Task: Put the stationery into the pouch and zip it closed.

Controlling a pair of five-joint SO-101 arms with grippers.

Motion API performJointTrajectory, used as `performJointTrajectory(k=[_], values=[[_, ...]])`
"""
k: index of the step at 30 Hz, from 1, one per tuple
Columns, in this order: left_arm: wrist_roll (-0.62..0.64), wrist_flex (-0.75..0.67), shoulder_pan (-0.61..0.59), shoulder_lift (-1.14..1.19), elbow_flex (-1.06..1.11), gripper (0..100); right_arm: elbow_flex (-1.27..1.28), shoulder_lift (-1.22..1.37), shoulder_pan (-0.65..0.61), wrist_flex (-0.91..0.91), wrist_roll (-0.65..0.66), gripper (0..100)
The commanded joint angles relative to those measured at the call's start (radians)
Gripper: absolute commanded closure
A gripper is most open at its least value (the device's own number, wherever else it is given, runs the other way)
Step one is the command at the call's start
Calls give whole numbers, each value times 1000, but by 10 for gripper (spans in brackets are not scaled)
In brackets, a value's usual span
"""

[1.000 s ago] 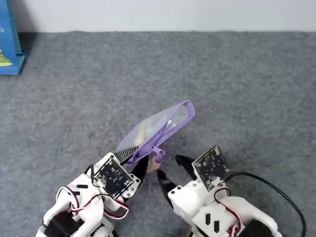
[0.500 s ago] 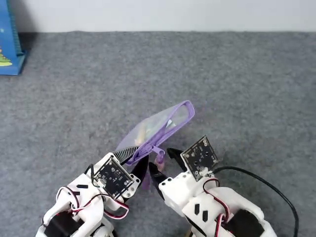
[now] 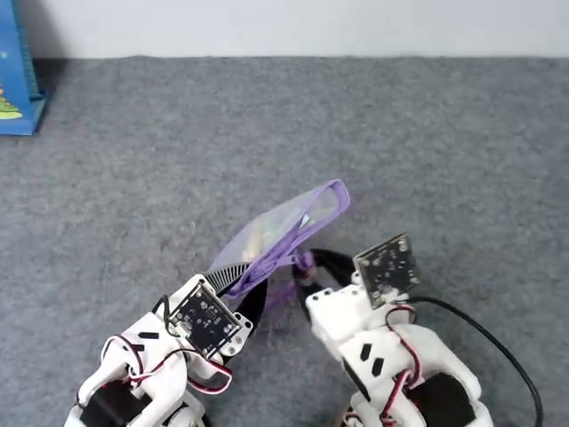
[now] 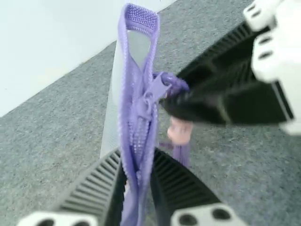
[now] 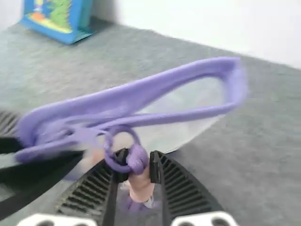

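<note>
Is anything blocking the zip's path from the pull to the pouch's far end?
Nothing visible. The right pincer grips the zipper pull, and the open mouth of the pouch ahead of it shows no stationery poking across the teeth. The left pincer holds the near end, behind the pull.

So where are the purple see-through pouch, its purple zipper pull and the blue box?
Purple see-through pouch (image 3: 289, 221): high view, on its clear side panel.
Purple zipper pull (image 5: 134, 160): right wrist view, on the purple tab under its ring.
Blue box (image 3: 13, 76): high view, on its printed face.
</note>
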Motion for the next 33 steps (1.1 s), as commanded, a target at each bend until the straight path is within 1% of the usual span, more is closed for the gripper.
performJointTrajectory(k=[1, 7, 14, 17, 21, 26, 30, 33], values=[[11, -14, 3, -21, -7, 990, -12, 5, 139, -51, 14, 992], [11, -14, 3, -21, -7, 990, -8, 15, 285, -154, 14, 992], [11, -14, 3, -21, -7, 990, -8, 16, 358, -249, 15, 992], [11, -8, 3, -21, -7, 990, 21, 41, 392, -334, 57, 992], [11, 0, 3, -21, -12, 990, 74, 154, 481, -512, 80, 992], [11, 0, 3, -21, -12, 990, 74, 349, 590, -693, 83, 992], [11, -2, 3, -21, -12, 990, 74, 476, 624, -796, 123, 992], [11, -2, 3, -21, -12, 990, 72, 522, 636, -834, 123, 992]])
